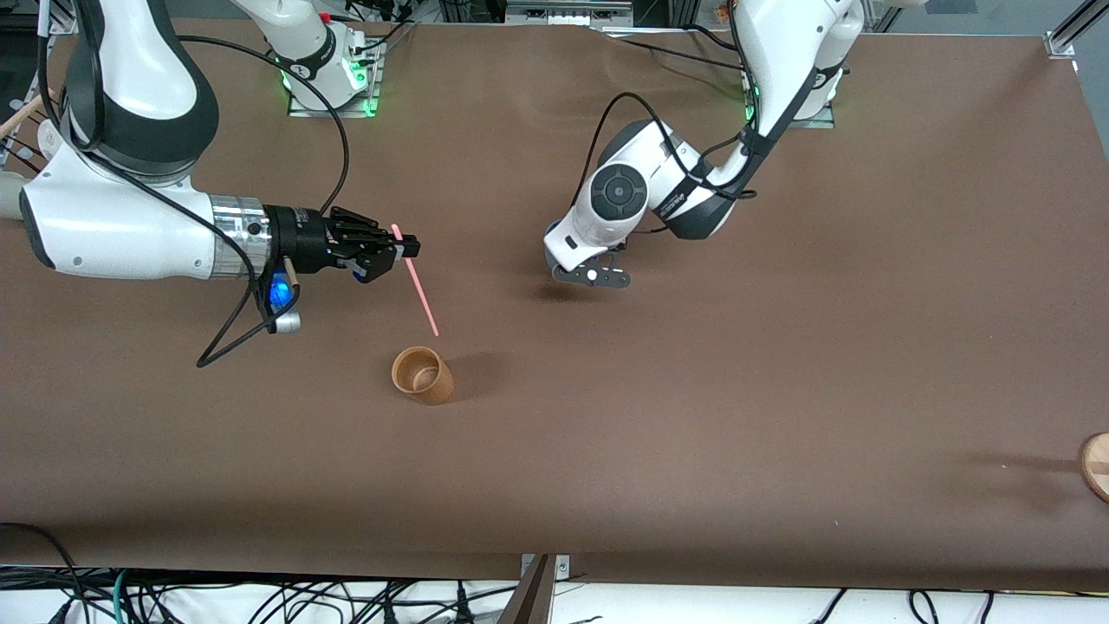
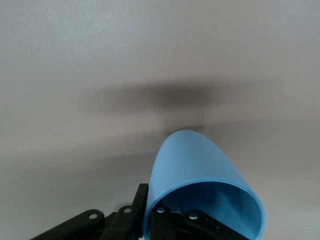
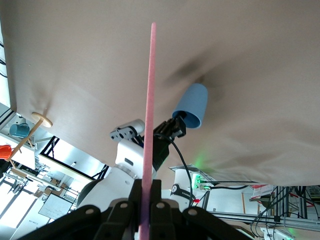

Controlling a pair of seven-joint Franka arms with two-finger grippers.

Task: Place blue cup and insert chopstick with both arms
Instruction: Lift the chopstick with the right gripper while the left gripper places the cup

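My left gripper [image 1: 593,276] hangs over the middle of the table, shut on the wall of the blue cup [image 2: 197,175], with one finger [image 2: 141,197] outside the rim and the other inside. The wrist hides the cup in the front view. It shows in the right wrist view [image 3: 192,105], above the table. My right gripper [image 1: 405,250] is shut on the pink chopstick [image 1: 419,290] near one end. The stick slants down toward the tan-orange cup. In the right wrist view the chopstick [image 3: 148,100] runs straight out from between the fingers [image 3: 156,187].
The tan-orange cup [image 1: 422,374] stands upright on the brown table, nearer to the front camera than the chopstick's free end. A round wooden piece [image 1: 1096,466] lies at the table's edge at the left arm's end.
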